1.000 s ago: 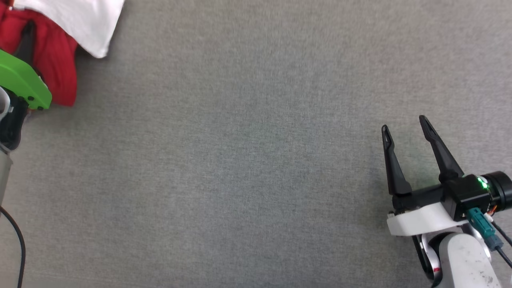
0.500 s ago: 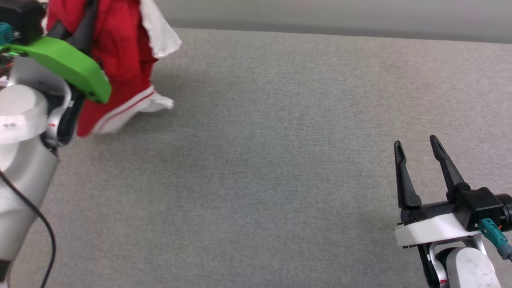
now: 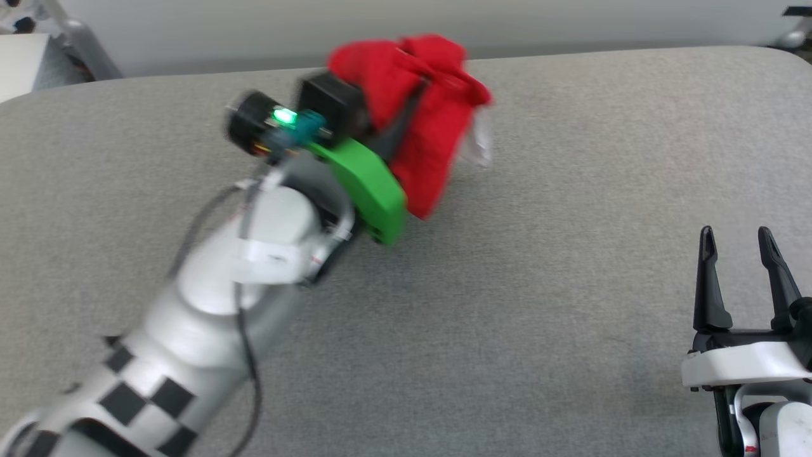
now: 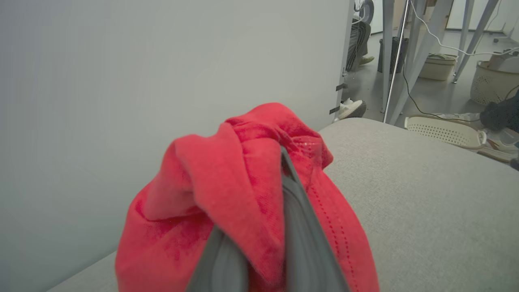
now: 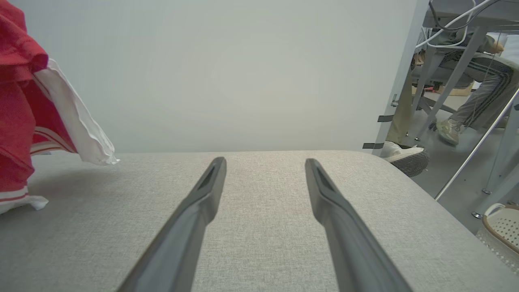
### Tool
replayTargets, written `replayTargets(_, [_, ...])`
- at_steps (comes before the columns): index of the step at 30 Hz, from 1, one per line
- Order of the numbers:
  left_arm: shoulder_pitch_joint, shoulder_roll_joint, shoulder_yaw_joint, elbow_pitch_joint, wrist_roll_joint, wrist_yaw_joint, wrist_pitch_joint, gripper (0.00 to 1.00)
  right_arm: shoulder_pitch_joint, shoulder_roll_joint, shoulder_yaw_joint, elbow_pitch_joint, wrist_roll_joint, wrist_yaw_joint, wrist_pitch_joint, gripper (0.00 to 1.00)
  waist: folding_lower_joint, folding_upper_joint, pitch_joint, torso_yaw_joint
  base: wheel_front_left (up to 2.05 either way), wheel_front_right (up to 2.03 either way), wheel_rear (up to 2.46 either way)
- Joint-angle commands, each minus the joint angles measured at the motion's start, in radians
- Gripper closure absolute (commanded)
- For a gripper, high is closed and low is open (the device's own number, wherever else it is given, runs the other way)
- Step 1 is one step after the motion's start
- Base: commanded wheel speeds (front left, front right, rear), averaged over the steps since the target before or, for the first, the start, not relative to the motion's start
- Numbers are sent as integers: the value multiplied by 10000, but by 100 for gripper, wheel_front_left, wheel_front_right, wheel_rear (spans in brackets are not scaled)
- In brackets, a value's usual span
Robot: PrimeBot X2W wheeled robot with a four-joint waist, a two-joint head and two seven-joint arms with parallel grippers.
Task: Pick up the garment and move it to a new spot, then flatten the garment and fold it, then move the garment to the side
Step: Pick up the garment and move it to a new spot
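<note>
left gripper (image 3: 406, 117) is pinched nearly closed on the garment (image 3: 438, 133); red cloth is bunched over and around both fingers, only 1 dark finger (image 3: 398, 130) is partly exposed in the head view; that part of the frame is blurred

garment sits up off the grey fabric table (image 3: 539, 285), toward its far edge and about midway across in the head view; it hangs as 1 crumpled wad from the left claw, a bit of white showing on its right side

left wrist view: red fabric (image 4: 227, 190) is wrapped over the 2 grey fingers (image 4: 302, 235), 1 hem with a stitch line running along the right finger; pale wall behind, table edge to the right

right wrist view: garment (image 5: 16, 121) at the frame's left, white sleeve (image 5: 77, 121) drooping, red-and-white striped trim (image 5: 48, 142) under it; the lowest white hem (image 5: 20, 200) looks to touch the table, cannot confirm contact

right gripper (image 3: 736, 235) is at the lower right of the head view, jaws spread wide, nothing between them; fingers point toward the far edge, over bare table, well apart from the garment

left arm: white shell, black checker marks, green bracket (image 3: 371, 190) at the wrist, green light (image 3: 284, 116) lit

background past the table: a person's legs and shoes (image 5: 405, 156), a perforated basket (image 5: 498, 227) on the floor
</note>
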Motion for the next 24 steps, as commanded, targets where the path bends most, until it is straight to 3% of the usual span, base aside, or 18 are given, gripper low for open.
replayTargets(1, [278,-449,-302,240,118,-109,-126,100,-88,-13,-33,89,87,-15,-23,0,0,-1,181,-435,0,0,0])
replayTargets(6, [991,-1966,-1551,1491,240,-474,-235,100,-173,-13,-5,256,191,-15,-23,0,0,-1,330,-798,0,0,0])
replayTargets(7, [1117,-2132,-1747,1720,238,-534,-229,81,-176,-13,8,274,206,-15,-23,0,0,-1,345,-834,0,0,0])
replayTargets(8, [1255,-2294,-1969,1987,244,-594,-246,9,-175,-13,16,290,219,-15,-23,0,0,-1,359,-858,0,0,0])
replayTargets(9, [1380,-2396,-2147,2198,213,-645,-203,0,-171,-13,26,306,230,-15,-23,0,0,-1,370,-876,0,0,0])
replayTargets(17, [1779,-2724,-2856,3051,-244,-901,-667,0,-80,-13,38,496,131,-15,-23,0,0,-1,202,-454,0,0,0])
replayTargets(24, [1603,-2616,-2100,2827,-559,-808,-1381,0,150,-13,-129,575,-145,-15,-23,0,0,-1,-470,445,0,0,0])
